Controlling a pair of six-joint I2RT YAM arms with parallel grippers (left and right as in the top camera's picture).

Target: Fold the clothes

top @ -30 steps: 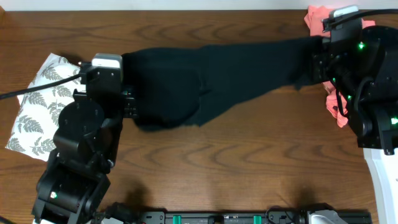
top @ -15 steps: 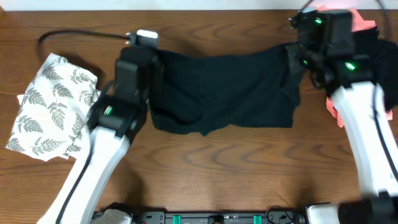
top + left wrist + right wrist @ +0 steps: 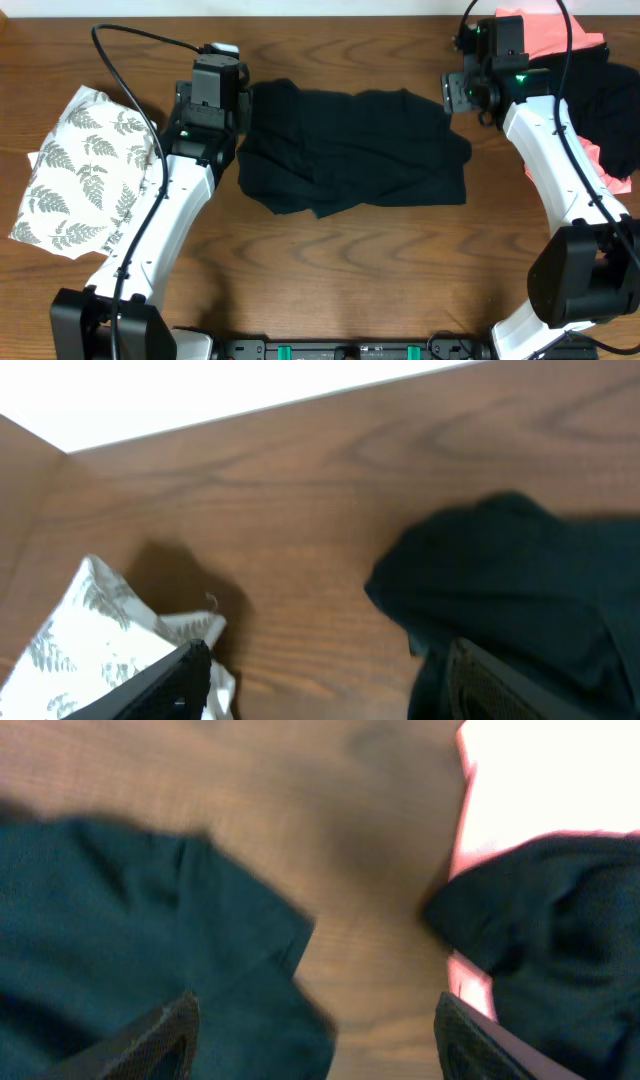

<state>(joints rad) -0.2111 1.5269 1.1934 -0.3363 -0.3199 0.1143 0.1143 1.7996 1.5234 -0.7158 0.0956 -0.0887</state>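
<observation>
The brown wooden table (image 3: pixel 330 270) is carrying everything. A plain black fabric T-shirt (image 3: pixel 360 150) is lying spread and rumpled across its middle, toward the far edge. A white fabric top printed with grey-green fern leaves (image 3: pixel 80 170) is sitting at the left edge. Another black garment (image 3: pixel 605 100) is lying on a coral-pink top (image 3: pixel 545 35) at the far right corner. My left gripper (image 3: pixel 328 652) is hovering by the T-shirt's left end, jaws gaping. My right gripper (image 3: pixel 315 1005) is hovering by its right end, jaws also wide apart.

Black T-shirt (image 3: pixel 355 150) centre; white top (image 3: pixel 80 175), grey-green fern print, nine o'clock; coral-pink top (image 3: pixel 540 30), two o'clock; brown wood-grain worktop (image 3: pixel 350 280).
</observation>
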